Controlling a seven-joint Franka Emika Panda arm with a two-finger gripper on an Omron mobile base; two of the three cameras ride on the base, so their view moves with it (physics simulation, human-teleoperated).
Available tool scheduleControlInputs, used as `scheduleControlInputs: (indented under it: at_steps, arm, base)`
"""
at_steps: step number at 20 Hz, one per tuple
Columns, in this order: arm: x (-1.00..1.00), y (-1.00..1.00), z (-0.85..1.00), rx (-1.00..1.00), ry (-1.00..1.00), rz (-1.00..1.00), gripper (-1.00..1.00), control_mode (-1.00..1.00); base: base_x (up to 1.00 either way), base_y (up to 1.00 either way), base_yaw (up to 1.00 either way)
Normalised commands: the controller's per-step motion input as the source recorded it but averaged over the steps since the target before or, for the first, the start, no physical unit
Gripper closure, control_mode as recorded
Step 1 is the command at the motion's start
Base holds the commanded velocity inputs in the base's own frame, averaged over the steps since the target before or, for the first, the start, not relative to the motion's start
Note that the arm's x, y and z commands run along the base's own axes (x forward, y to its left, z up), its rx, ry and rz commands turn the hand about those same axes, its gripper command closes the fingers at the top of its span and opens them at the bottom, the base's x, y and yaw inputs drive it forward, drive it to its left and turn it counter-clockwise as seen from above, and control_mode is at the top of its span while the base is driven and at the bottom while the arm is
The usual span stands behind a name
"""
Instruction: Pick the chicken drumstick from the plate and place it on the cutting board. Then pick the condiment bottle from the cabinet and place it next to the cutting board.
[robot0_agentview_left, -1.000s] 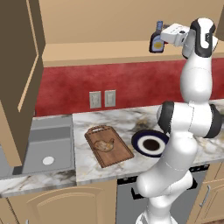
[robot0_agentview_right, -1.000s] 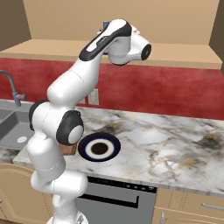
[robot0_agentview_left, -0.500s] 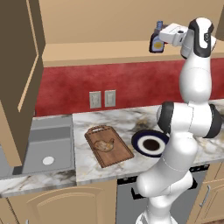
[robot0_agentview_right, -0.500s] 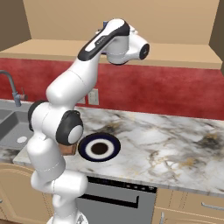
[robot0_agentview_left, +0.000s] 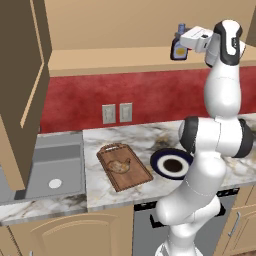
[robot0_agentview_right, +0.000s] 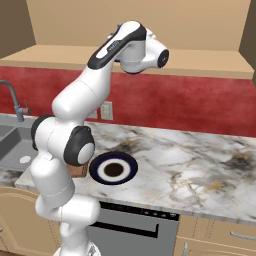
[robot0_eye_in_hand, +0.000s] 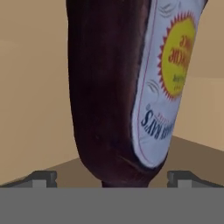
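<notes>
The dark brown condiment bottle (robot0_agentview_left: 177, 48) with its pale cap stands on the tan cabinet's shelf (robot0_agentview_left: 100, 58). My gripper (robot0_agentview_left: 183, 46) is up at the shelf, open, with its fingers on either side of the bottle. In the hand view the bottle (robot0_eye_in_hand: 118, 87) and its yellowish label loom large between the two fingertips (robot0_eye_in_hand: 43, 179), which stand well apart from it. Down on the counter the chicken drumstick (robot0_agentview_left: 120, 165) lies on the reddish-brown cutting board (robot0_agentview_left: 132, 177). Right of the board sits the navy plate (robot0_agentview_left: 159, 161), with nothing on it (robot0_agentview_right: 131, 167).
The cabinet's brown door (robot0_agentview_left: 20, 90) hangs open at the left. A grey sink (robot0_agentview_left: 50, 165) with its faucet (robot0_agentview_right: 12, 100) lies left of the board. Two wall outlets (robot0_agentview_left: 117, 113) sit on the red backsplash. An oven front (robot0_agentview_right: 130, 230) is below the marble counter (robot0_agentview_right: 200, 165).
The hand has crept a little to the left along the shelf, closing in around the bottle. The bottle, board, drumstick and plate have stayed put.
</notes>
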Motion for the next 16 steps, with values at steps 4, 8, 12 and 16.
scheduleControlInputs:
  at_steps: [4,8,12,16]
  arm:
    - [0.07,0.00,-0.01,0.00,0.00,0.00,1.00,-1.00]
    - [0.01,0.00,0.00,0.00,0.00,0.00,1.00,-1.00]
    - [0.00,0.00,0.00,0.00,0.01,0.00,1.00,-1.00]
    - [0.00,0.00,0.00,0.00,0.03,0.00,1.00,-1.00]
  base:
    - [0.00,0.00,0.00]
    - [0.00,0.00,0.00]
    - [0.00,0.00,0.00]
    - [0.00,0.00,0.00]
